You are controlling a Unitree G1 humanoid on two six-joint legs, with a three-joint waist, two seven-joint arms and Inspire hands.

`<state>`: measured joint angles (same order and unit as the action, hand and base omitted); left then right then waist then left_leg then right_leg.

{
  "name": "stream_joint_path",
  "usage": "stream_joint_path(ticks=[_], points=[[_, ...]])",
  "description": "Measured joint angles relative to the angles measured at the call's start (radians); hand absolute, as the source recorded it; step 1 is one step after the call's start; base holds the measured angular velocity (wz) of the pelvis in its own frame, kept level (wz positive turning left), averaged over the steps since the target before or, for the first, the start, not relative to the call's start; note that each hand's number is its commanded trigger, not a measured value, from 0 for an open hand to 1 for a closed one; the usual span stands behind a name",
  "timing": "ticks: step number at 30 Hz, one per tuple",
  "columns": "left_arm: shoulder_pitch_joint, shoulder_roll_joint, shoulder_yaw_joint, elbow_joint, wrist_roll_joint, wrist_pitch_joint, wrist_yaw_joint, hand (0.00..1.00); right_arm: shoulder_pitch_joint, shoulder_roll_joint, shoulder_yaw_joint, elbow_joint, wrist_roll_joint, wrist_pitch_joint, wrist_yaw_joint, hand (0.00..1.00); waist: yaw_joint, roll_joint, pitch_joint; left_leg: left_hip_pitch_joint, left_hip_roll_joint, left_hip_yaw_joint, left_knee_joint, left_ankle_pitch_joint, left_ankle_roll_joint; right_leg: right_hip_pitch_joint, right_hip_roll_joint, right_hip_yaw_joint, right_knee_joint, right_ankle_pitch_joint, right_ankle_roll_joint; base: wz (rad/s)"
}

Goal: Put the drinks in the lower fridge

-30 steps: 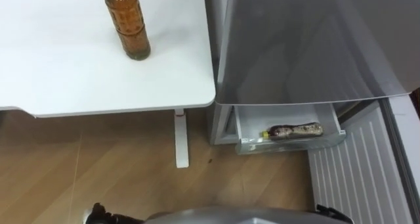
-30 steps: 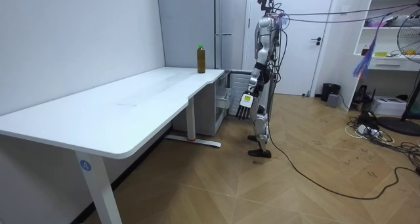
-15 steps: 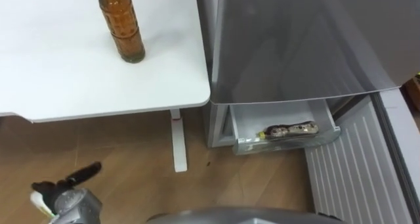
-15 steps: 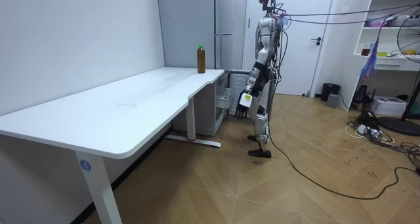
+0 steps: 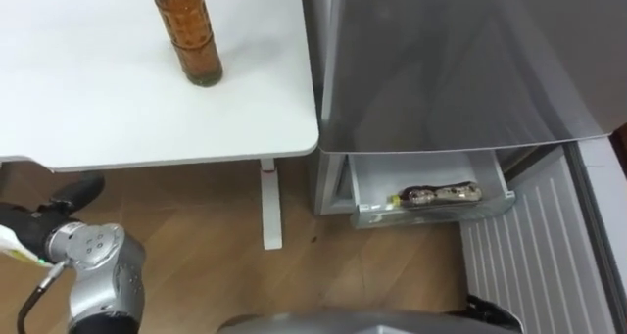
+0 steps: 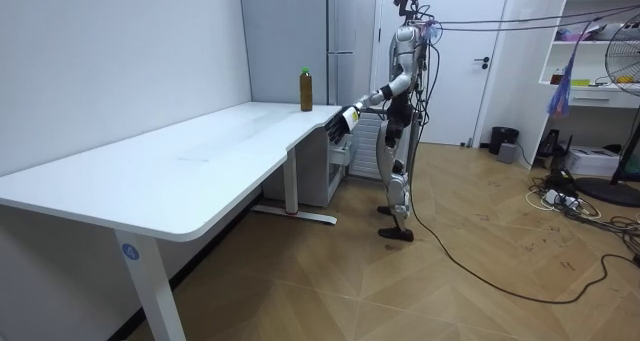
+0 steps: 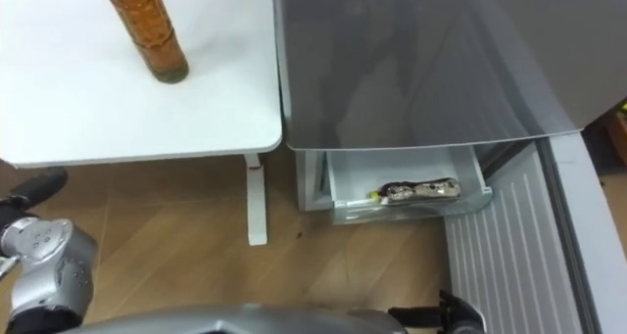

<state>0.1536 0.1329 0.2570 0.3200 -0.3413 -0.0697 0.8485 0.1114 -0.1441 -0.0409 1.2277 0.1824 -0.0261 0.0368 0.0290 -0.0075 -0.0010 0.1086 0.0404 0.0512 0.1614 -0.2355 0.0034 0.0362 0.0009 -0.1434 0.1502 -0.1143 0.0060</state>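
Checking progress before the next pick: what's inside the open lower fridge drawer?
One bottle lies on its side in the drawer. The drawer's rear is covered by the fridge above.

A smooth, matt white bench [image 5: 118,109] carries a bottle [image 5: 188,35] of glossy clear plastic, its drink amber. It stands beside a grey fridge [image 5: 460,60] whose front has a brushed-metal look and a soft sheen. The fridge's lower drawer [image 5: 431,216] is translucent frosted plastic and holds a second bottle [image 5: 438,194], also shiny plastic, with a dark patterned label. A ribbed panel [image 5: 529,265] of white plastic lies beside the drawer. The floor [image 5: 196,256] is satin-finished wood parquet. The left robot hand [image 5: 39,226] is matt black.
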Motion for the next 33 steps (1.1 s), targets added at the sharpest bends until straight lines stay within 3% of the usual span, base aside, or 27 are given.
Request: stream_joint_path(ticks=[2,5,8,10,13,14,16,18,20,24,27,30,33], points=[[0.007,0.0,-0.01,-0.023,-0.001,0.01,0.007,0.0,-0.001,0.001,0.001,0.001,0.0,-0.002,0.001,0.0,-0.001,-0.002,0.0013,-0.002,-0.001,-0.003,0.007,0.0,0.0,0.0,-0.002,-0.004,0.0,0.0,0.0,0.11],[0.007,0.006,-0.017,-0.072,0.002,0.06,0.009,0.0,-0.003,0.002,0.005,0.017,0.0,-0.006,0.005,0.0,-0.002,-0.005,0.006,-0.012,-0.002,-0.014,0.013,0.0,0.0,0.0,-0.003,-0.008,-0.003,0.0,0.0,0.14],[0.007,0.029,-0.025,-0.091,0.011,0.097,0.009,0.0,-0.002,0.001,0.005,0.015,0.0,-0.008,0.006,0.0,-0.003,-0.003,0.0079,-0.02,-0.001,-0.02,0.017,0.0,0.0,0.003,-0.003,-0.011,-0.014,0.001,-0.002,0.08],[0.007,0.041,-0.027,-0.094,0.011,0.103,0.007,0.0,0.001,0.001,0.005,0.015,0.001,-0.007,0.005,0.0,-0.009,0.0,0.0103,-0.027,-0.001,-0.025,0.025,0.0,-0.001,0.005,-0.003,-0.017,-0.016,0.002,-0.003,0.13],[0.009,0.042,-0.028,-0.154,0.011,0.104,0.014,0.0,0.004,0.0,0.003,0.013,0.009,-0.008,-0.004,0.0,-0.011,0.004,0.0228,-0.033,0.0,-0.024,0.029,0.0,-0.001,0.006,-0.004,-0.025,-0.017,0.003,-0.004,0.13],[0.008,0.042,-0.025,-0.226,0.01,0.093,0.012,0.0,0.001,-0.001,0.002,0.013,0.011,-0.008,-0.005,0.0,-0.009,0.005,0.0235,-0.044,0.0,-0.025,0.034,0.0,-0.002,0.0,-0.006,-0.03,-0.017,0.003,-0.005,0.13],[0.0,0.06,-0.036,-0.371,0.01,0.022,0.005,0.0,-0.003,-0.005,0.015,0.015,0.013,-0.007,-0.009,0.0,-0.011,0.007,0.0261,-0.046,-0.001,-0.024,0.035,0.001,-0.003,0.003,-0.007,-0.031,-0.016,0.003,-0.006,0.05],[-0.045,0.105,-0.056,-0.459,0.014,-0.069,-0.033,0.0,-0.012,-0.012,0.026,0.013,0.019,-0.007,-0.011,0.0,-0.022,0.017,0.0256,-0.026,-0.003,-0.016,0.021,0.001,-0.003,0.016,-0.007,-0.022,-0.017,-0.001,-0.005,-0.11],[-0.05,0.114,-0.056,-0.462,0.036,-0.095,-0.055,0.0,-0.014,-0.024,0.04,0.01,0.021,-0.007,-0.012,0.0,-0.028,0.028,0.0183,-0.008,-0.002,0.002,0.006,0.001,-0.002,0.017,-0.004,-0.004,-0.014,-0.001,-0.005,-0.3],[-0.037,0.085,-0.062,-0.436,0.043,-0.084,-0.106,0.0,0.0,-0.027,0.04,0.008,0.035,-0.007,-0.008,0.0,-0.03,0.039,0.0069,0.008,0.0,0.006,0.002,0.002,-0.004,0.017,0.001,0.009,-0.01,-0.008,-0.009,-0.17],[-0.017,0.069,-0.063,-0.405,0.042,-0.075,-0.14,0.0,0.008,-0.016,0.04,0.007,0.034,-0.004,0.0,0.0,-0.023,0.016,0.0033,0.01,0.001,0.006,0.002,0.003,-0.005,0.017,0.003,0.009,-0.011,-0.013,-0.01,0.02],[-0.013,0.069,-0.062,-0.365,0.042,-0.048,-0.15,0.0,0.018,-0.011,0.04,0.003,0.034,-0.002,-0.001,0.0,-0.019,0.004,0.0012,0.011,0.001,0.007,0.002,0.003,-0.005,0.02,0.001,0.004,-0.012,-0.013,-0.01,0.04],[0.003,0.069,-0.062,-0.366,0.042,-0.044,-0.167,0.0,0.022,-0.008,0.041,0.002,0.035,-0.001,-0.001,0.0,-0.018,0.002,0.0047,0.023,0.001,0.007,0.0,0.003,-0.005,0.03,0.001,0.004,-0.013,-0.013,-0.009,-0.01]])
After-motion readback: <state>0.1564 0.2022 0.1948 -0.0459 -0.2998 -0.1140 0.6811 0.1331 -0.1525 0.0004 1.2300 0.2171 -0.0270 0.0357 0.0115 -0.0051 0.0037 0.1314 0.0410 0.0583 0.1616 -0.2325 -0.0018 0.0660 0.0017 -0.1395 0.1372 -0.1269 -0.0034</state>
